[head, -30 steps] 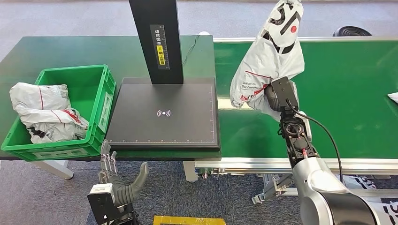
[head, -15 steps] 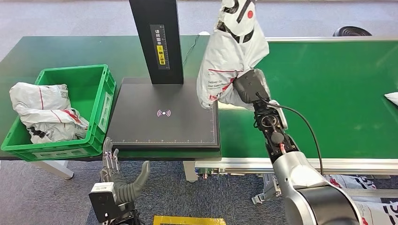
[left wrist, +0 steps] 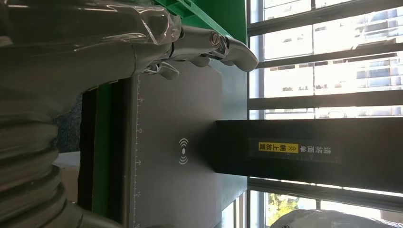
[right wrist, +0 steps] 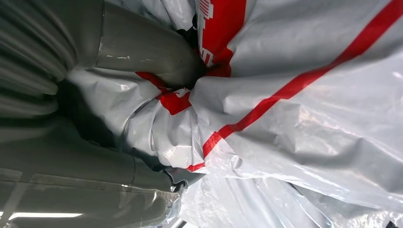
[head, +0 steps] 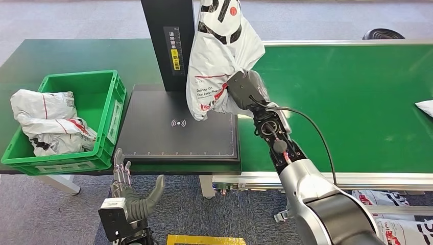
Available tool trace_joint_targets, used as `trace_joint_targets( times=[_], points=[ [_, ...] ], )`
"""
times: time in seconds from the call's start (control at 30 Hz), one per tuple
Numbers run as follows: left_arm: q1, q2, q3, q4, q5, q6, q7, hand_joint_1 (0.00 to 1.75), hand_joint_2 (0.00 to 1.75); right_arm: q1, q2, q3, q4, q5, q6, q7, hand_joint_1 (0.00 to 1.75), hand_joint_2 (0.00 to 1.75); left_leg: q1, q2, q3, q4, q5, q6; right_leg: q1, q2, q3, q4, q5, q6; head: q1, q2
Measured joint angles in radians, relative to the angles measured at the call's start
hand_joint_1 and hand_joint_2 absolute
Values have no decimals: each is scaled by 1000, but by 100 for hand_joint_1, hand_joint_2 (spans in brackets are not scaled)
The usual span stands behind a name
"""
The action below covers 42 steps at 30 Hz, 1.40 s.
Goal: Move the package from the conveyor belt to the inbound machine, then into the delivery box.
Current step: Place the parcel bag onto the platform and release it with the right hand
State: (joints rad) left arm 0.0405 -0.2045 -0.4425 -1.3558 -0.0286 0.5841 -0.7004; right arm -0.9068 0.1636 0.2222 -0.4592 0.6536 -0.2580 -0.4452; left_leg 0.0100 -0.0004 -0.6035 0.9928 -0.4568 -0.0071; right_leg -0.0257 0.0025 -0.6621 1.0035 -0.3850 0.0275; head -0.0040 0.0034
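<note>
Here the right hand (head: 244, 91) grips the crumpled white plastic package (head: 217, 56), held upright over the flat black inbound machine's (head: 153, 132) right edge, well right of the open left hand (head: 134, 196).

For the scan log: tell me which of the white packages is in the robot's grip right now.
The white package gripped by the right hand, held up over the black scanner platform. The other packages lie in the green crate, on the green belt and below it.

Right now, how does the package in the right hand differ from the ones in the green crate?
The held package hangs upright above the scanner pad, gripped by the right hand; the crate packages lie crumpled, untouched, in the green crate. All are white plastic with red and black print.
</note>
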Motion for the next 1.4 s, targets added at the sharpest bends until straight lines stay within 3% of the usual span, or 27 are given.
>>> trace_joint_targets(
  times=[0.37,0.7,1.4],
  points=[
    [-1,0,0,0,0,11,0,0,175,-59,43,46,43,20,-2,66,175,175,0,0,0,0,0,0,0,0,-1,0,0,0,0,0],
    [-4,-8,13,5,1,2,0,0,175,-108,80,68,81,57,-41,222,175,175,0,0,0,0,0,0,0,0,-1,0,0,0,0,0],
    [-27,-20,21,31,-9,-8,0,0,175,-118,96,85,128,62,-32,241,175,175,0,0,0,0,0,0,0,0,-1,0,0,0,0,0]
  ],
)
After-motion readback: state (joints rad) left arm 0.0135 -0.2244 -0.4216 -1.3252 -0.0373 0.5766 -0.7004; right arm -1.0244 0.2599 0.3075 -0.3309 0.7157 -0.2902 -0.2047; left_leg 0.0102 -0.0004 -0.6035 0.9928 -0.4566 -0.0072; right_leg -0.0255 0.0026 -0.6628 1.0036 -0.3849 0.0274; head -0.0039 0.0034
